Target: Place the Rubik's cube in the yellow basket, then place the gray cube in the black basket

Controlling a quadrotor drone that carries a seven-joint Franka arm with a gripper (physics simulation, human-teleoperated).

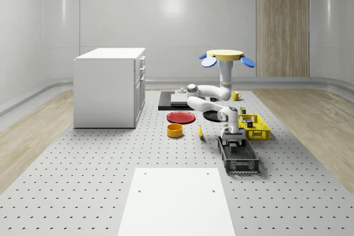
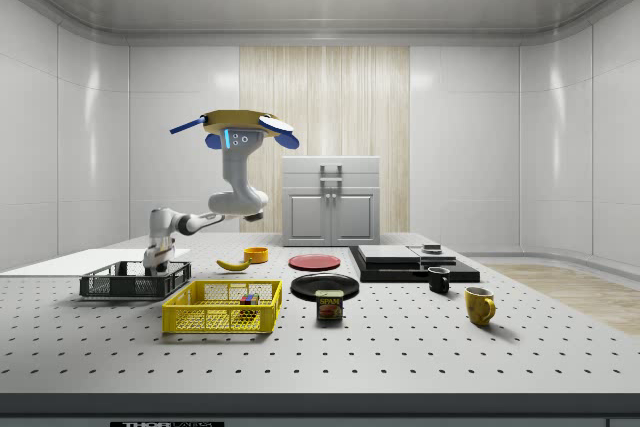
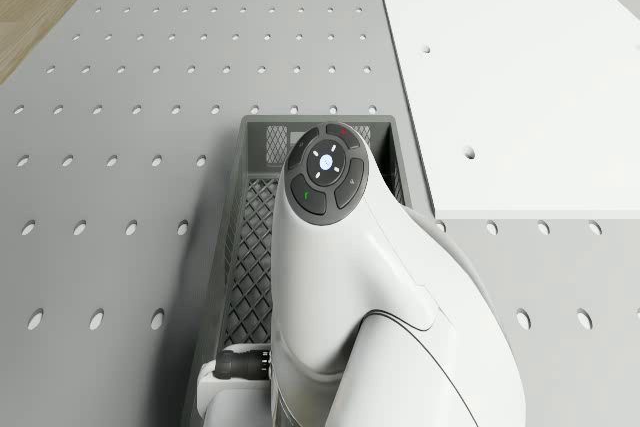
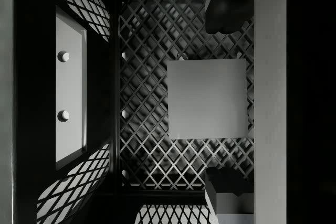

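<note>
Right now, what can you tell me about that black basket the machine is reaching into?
The black basket is a long, low, open-topped crate with lattice mesh walls and floor, plastic-looking. It sits flat on the perforated table, beside the white mat, close to the yellow basket. The gray cube lies on its mesh floor, its flat top facing up. The pincer hangs inside it, fingers spread either side of the cube without gripping. The drone hovers nearby.

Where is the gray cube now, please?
The gray cube lies on the black basket's mesh floor, between the open gripper's fingertips in the wrist view.
</note>
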